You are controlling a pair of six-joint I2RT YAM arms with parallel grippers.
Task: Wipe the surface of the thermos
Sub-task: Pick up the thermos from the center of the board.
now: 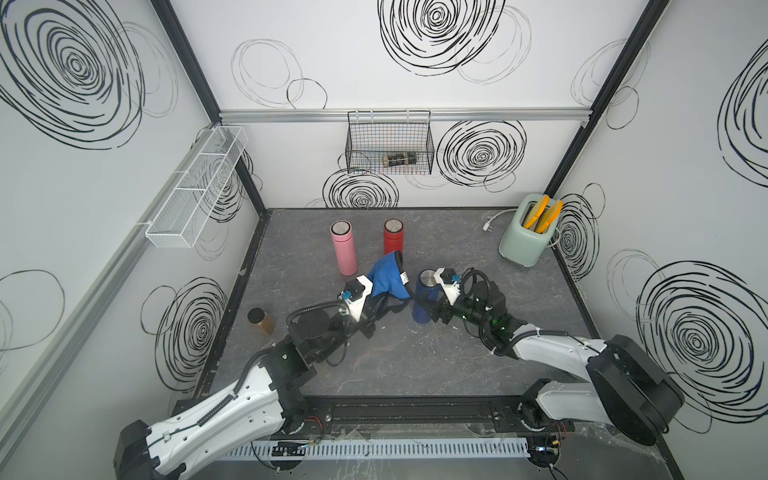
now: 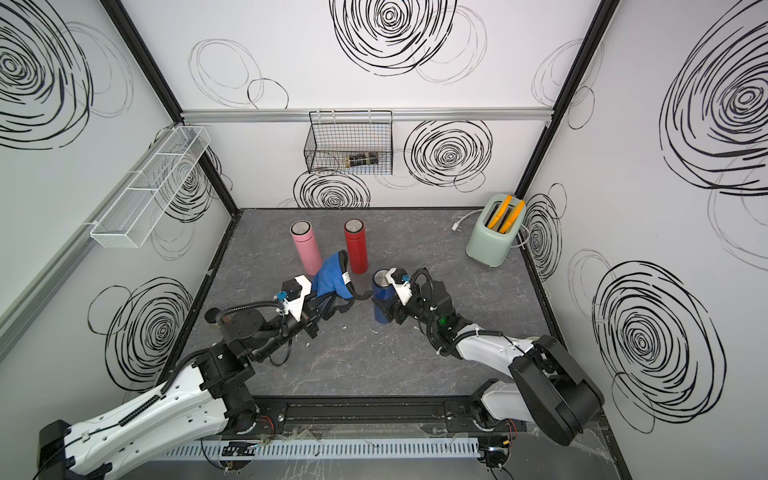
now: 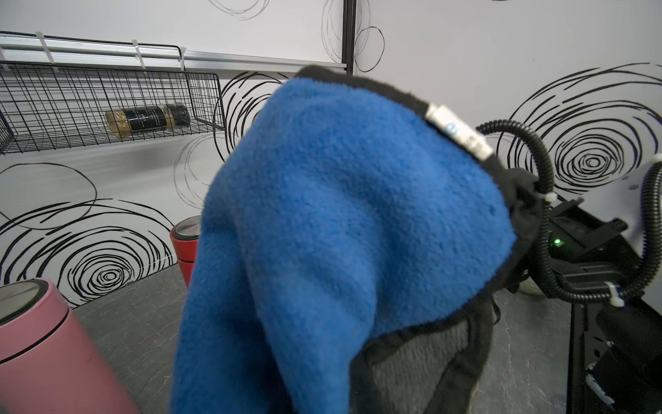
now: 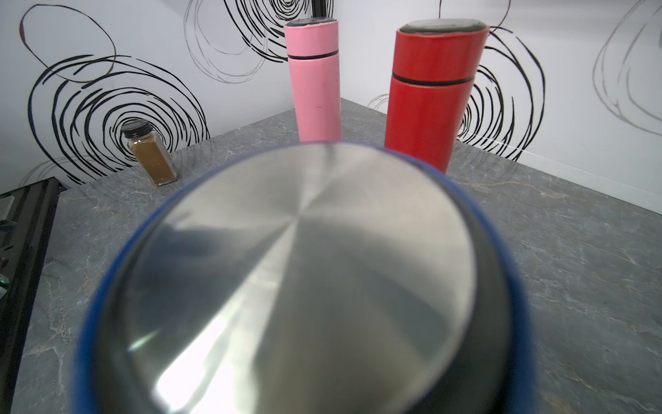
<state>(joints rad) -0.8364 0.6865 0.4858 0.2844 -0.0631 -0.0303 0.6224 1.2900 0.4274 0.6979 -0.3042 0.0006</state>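
Blue cloth [image 3: 340, 233], left wrist, thermos [image 4: 301, 272], right wrist

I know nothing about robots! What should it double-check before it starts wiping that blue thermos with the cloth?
1. Blue cloth clamped in left end effector: ok.
2. Blue thermos upright: ok.
3. Right end effector gripping it firmly: cannot tell, jaws hidden.
4. Cloth's blue face against thermos: not ok, beside it.
5. Red thermos and pink thermos upright, not toppled: ok.
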